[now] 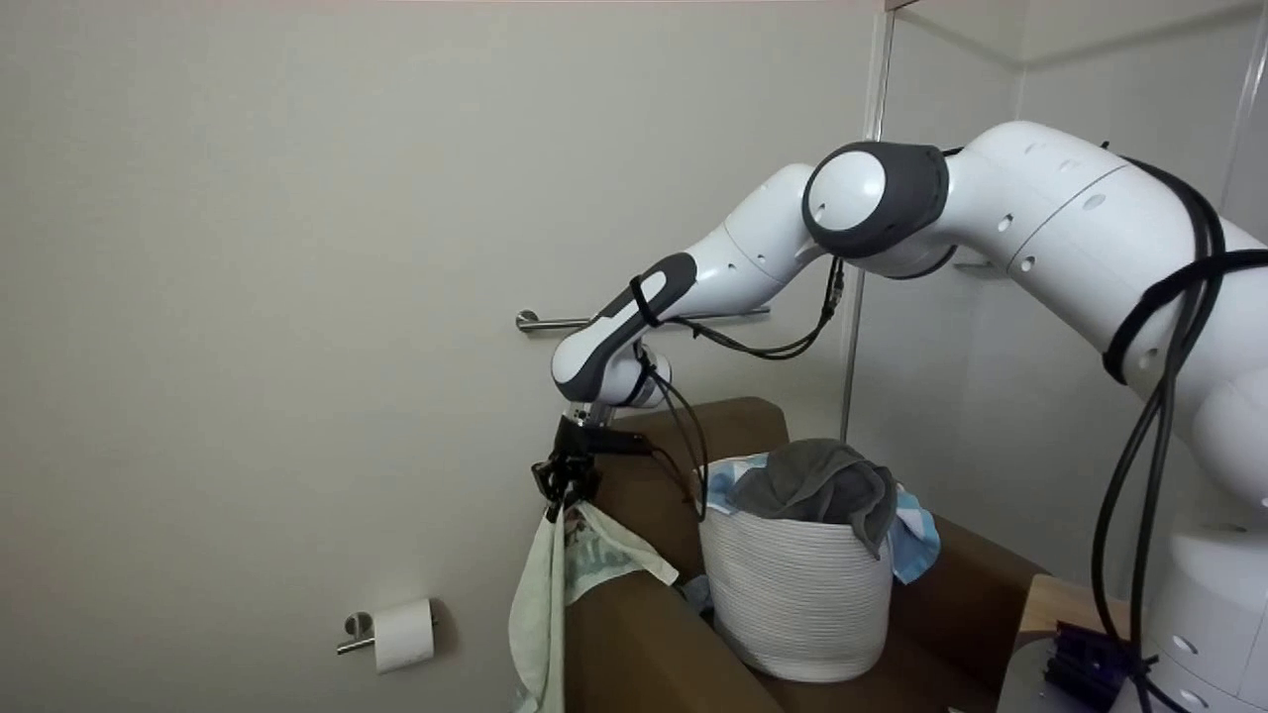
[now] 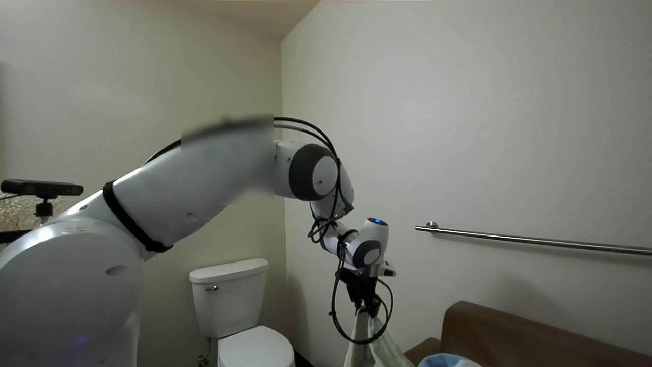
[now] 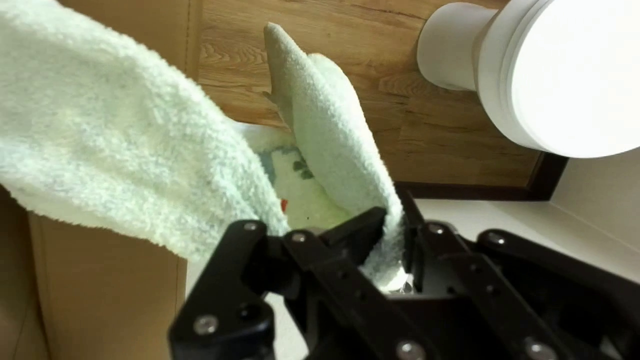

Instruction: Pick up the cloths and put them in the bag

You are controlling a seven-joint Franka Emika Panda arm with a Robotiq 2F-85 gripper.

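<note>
- Pale green cloth [image 1: 536,634] hangs from the gripper [image 3: 392,220], left of the bag [image 1: 792,594] and well apart from it; its lower end runs out of sight in an exterior view.
- In the wrist view the gripper is drawn together on a bunched fold, with little more than the fabric's thickness between its tips.
- Another flap of this cloth spreads over the brown sofa arm [image 1: 644,654]; whether it touches there cannot be told.
- Judging by this, the pick is done and the carry comes next. Lift straight up first, enough for the long end to clear the sofa arm, since dragging could tug the fold loose.
- Then go right and towards the near side, slowly, because so limp a cloth will likely swing.
- A grey cloth [image 1: 822,485] is heaped above the rim and a blue and white cloth [image 1: 913,535] hangs over it at the right, so room looks scarce. Aim for the middle of the mouth and lower the tail first, letting it fold on itself.
- Release only once most of it lies within the rim, then rise straight.
- Greyish fabric [image 1: 697,594] between sofa arm and bag may be another piece to fetch.
</note>
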